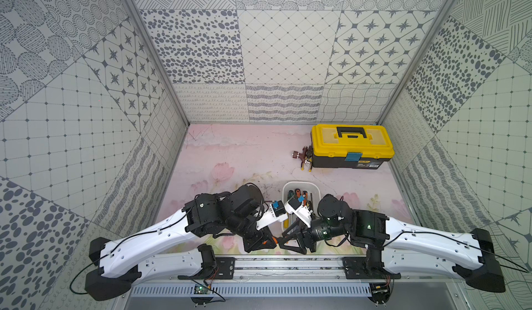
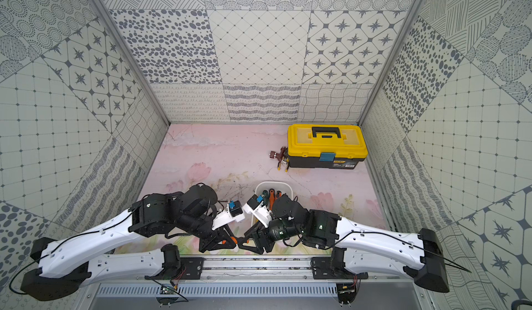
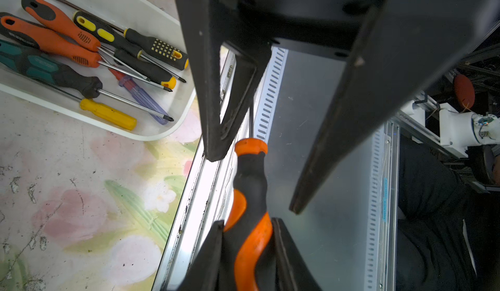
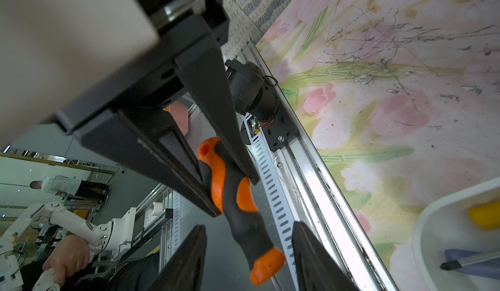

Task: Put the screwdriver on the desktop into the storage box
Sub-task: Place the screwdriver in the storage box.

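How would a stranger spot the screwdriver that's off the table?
Find the metal rail at the near edge of the desktop. Near its middle, the left gripper clamps a black-and-orange-handled screwdriver. Unlike those lying in the white storage box, it hangs in mid-air.

Both top views look steeply down from high above the near edge of the tabletop point(image 1: 236, 156), facing its far edge, and show nearly the same whole scene. Each wrist camera sits close behind its own gripper, the left gripper point(image 3: 249, 249) and the right gripper point(image 4: 249, 249). Both wrist views share the screwdriver point(image 3: 250, 184), a corner of the storage box point(image 3: 162, 132) and the tabletop's near edge.
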{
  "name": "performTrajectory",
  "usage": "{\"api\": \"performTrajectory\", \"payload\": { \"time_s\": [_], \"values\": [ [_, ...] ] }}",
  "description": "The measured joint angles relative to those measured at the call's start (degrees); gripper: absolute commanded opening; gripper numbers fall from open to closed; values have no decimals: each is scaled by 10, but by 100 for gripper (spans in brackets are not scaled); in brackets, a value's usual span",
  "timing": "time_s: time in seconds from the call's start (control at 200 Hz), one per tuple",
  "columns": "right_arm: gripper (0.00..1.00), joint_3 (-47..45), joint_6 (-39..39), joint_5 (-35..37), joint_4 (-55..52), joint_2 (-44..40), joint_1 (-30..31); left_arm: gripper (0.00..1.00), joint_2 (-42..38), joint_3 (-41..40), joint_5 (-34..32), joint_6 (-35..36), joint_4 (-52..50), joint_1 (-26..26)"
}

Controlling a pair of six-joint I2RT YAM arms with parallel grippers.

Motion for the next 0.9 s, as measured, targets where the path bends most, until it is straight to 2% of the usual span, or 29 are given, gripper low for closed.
{"api": "performTrajectory", "payload": {
  "time_s": [0.085, 0.245, 0.33, 0.445, 0.465, 0.54, 0.595, 0.79, 0.9],
  "values": [
    [50, 0, 3, 5, 2, 1, 5, 0, -1, 0, 1, 0, -2, 0],
    [22, -4, 0, 11, 7, 6, 10, 0, -1, -2, 6, 5, -12, 0],
    [17, -5, -16, -2, 17, 4, 15, 0, -1, -3, 21, 25, -30, 0],
    [22, -6, -7, 12, 22, 5, 20, 0, -2, -3, 26, 24, -34, 6],
    [26, -7, -5, 16, 23, 6, 20, 0, -2, -3, 25, 23, -34, 8],
    [52, -8, 5, 23, 30, 9, 21, 0, -2, -5, 20, 22, -31, 14],
    [62, -9, 9, 29, 33, 10, 21, 0, -1, -6, 14, 20, -28, 16],
    [72, -30, 8, 37, 46, 0, 27, 0, -12, -7, 0, 1, -16, 23],
    [74, -38, 1, 44, 36, -22, 35, 0, -14, -8, 2, -5, -1, 23]
  ]
}}
